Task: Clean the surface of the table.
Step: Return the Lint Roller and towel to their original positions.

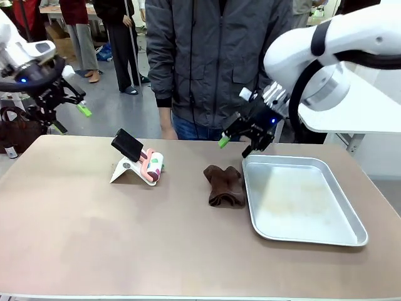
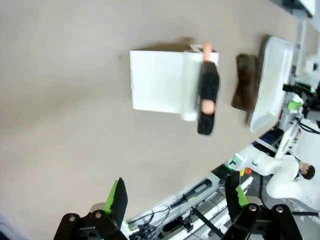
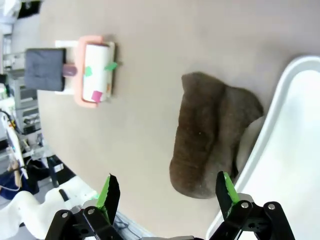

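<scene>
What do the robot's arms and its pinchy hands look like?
Both arms are smooth, white and rounded. The right arm has a black cable looping around its wrist. Each gripper, left and right, is black with bright green fingertip pads and a small blue light glowing on it.

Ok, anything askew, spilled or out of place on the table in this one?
No spill or damage on the table. The brown cloth lies crumpled, its edge touching the rim of the metal tray. The lint roller rests in its white stand. Both grippers hang open above.

Lint roller (image 2: 206, 90) on table (image 2: 65, 100)
</scene>
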Robot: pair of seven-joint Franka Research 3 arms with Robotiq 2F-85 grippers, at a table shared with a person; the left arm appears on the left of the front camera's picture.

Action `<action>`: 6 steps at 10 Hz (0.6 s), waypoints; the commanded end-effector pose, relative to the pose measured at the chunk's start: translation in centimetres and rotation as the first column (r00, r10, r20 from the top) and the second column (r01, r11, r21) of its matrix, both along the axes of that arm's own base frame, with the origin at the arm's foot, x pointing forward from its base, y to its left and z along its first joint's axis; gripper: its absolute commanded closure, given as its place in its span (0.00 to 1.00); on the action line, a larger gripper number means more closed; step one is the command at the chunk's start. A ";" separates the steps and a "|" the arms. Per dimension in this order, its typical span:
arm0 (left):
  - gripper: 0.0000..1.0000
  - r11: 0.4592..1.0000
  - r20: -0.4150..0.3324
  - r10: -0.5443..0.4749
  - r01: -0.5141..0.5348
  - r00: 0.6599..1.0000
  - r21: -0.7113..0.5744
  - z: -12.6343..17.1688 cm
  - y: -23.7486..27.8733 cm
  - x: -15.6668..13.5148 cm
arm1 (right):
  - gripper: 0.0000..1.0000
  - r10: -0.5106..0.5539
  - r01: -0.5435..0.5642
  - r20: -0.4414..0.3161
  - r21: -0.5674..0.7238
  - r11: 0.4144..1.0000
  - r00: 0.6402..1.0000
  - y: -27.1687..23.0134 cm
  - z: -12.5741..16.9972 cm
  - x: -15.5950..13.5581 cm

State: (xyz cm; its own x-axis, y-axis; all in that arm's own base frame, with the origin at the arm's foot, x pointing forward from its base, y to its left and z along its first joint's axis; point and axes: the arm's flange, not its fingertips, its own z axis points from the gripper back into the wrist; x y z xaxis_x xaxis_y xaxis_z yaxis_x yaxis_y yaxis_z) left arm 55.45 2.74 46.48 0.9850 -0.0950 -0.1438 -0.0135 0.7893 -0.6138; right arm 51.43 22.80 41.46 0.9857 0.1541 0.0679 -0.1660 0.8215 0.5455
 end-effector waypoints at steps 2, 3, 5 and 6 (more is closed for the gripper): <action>0.00 0.987 0.010 0.008 -0.007 1.000 -0.158 1.2 1.9 -5.5 | 0.00 -0.039 0.042 -0.020 0.133 0.990 0.999 -2.6 2.1 -2.5; 0.00 0.976 0.017 0.024 -0.019 1.000 -0.217 2.2 2.7 -8.6 | 0.00 -0.039 0.051 -0.071 0.179 0.983 0.997 -4.0 1.8 -4.2; 0.00 0.951 0.075 0.109 -0.082 0.991 -0.297 2.5 5.1 -12.7 | 0.00 -0.046 0.079 -0.149 0.226 0.971 0.988 -7.9 1.7 -7.5; 0.00 0.939 0.078 0.135 -0.102 0.988 -0.329 2.3 5.6 -13.2 | 0.00 -0.052 0.095 -0.172 0.253 0.963 0.984 -9.0 1.9 -8.6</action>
